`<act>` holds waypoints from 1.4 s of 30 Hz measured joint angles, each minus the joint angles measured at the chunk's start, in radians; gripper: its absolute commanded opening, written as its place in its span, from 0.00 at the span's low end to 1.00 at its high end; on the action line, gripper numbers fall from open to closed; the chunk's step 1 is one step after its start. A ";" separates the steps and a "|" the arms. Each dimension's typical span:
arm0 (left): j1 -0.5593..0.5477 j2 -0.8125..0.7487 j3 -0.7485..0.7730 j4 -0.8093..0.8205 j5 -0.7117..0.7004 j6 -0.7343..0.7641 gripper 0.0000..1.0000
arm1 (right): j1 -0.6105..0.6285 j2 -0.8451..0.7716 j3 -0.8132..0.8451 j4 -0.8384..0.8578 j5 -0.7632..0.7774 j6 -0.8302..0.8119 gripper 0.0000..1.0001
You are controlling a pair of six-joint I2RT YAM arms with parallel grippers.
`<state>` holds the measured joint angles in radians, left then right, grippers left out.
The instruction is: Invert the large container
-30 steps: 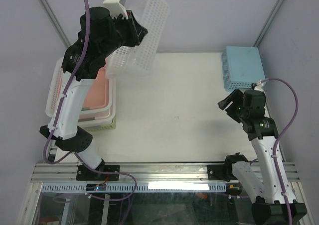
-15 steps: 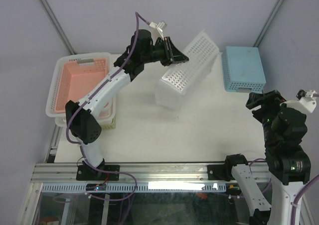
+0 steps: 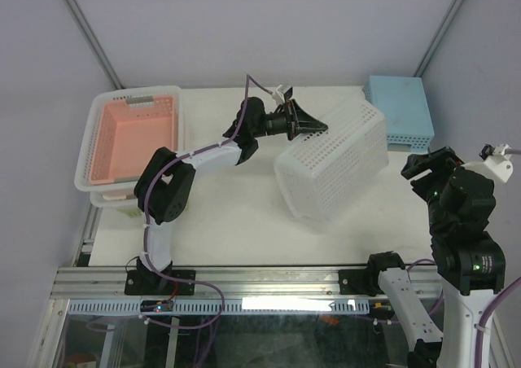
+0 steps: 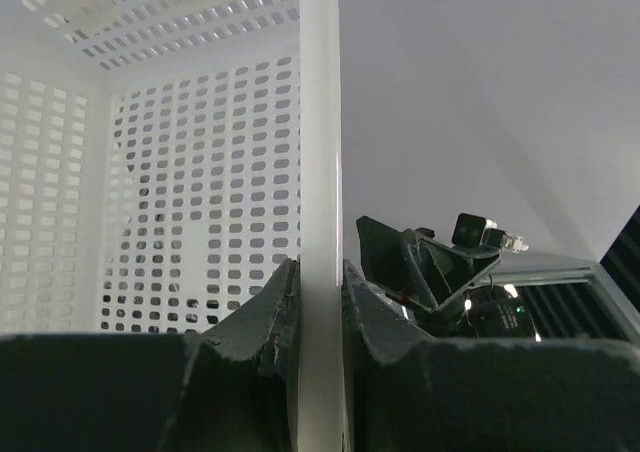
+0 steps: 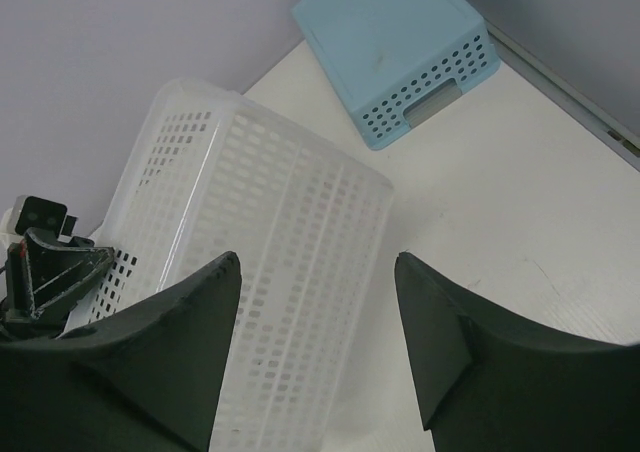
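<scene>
Looking down from the top camera, the large container (image 3: 334,168) has just travelled a long way. A second ago it hung on edge high at the back left, by the white basket (image 3: 89,140). Half a second ago it was midway across. Now it is over the right-centre of the table (image 3: 236,213), tipped on its side with one long perforated wall up, its mouth towards the left arm and its base towards the right. The left gripper (image 3: 308,127) pinches its rim at the far upper edge. I judge the turn about half done: the mouth has yet to come round to face the table, and I cannot tell whether the low near corner already touches it. The right gripper (image 3: 421,166) has drawn back from beside the blue basket (image 3: 397,107) to the right edge and hangs there with nothing in it. Counted here are one large container and one blue basket, solid face up at the back right. At the left, one pink basket (image 3: 134,136) is nested in the one white basket, with the edge of at least one more below. There are two arms. From the left wrist, both fingers (image 4: 265,322) are pressed against a single white strip of rim, and the container's perforated inside fills the left half. From the right wrist, its own fingers (image 5: 190,312) stand spread and empty above the container, clear of it, with the blue basket beyond.
</scene>
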<state>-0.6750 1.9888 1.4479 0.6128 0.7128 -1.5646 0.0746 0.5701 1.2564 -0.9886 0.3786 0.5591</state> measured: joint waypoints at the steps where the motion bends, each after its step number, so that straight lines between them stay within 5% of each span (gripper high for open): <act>1: -0.001 0.012 -0.009 0.027 0.002 -0.026 0.00 | 0.000 0.000 0.000 -0.003 0.001 0.000 0.66; 21: -0.004 0.106 -0.176 0.259 -0.027 -0.172 0.01 | 0.000 -0.001 -0.032 -0.019 0.000 0.008 0.66; 30: 0.031 0.103 -0.249 0.199 -0.031 -0.041 0.60 | 0.000 -0.001 -0.064 -0.018 -0.007 0.012 0.66; 42: 0.064 0.028 -0.273 -0.120 -0.063 0.250 0.99 | 0.000 0.030 -0.160 -0.002 -0.132 0.035 0.67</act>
<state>-0.6113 2.0167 1.1751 0.4931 0.6498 -1.3148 0.0746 0.5999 1.0966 -0.9905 0.2466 0.5945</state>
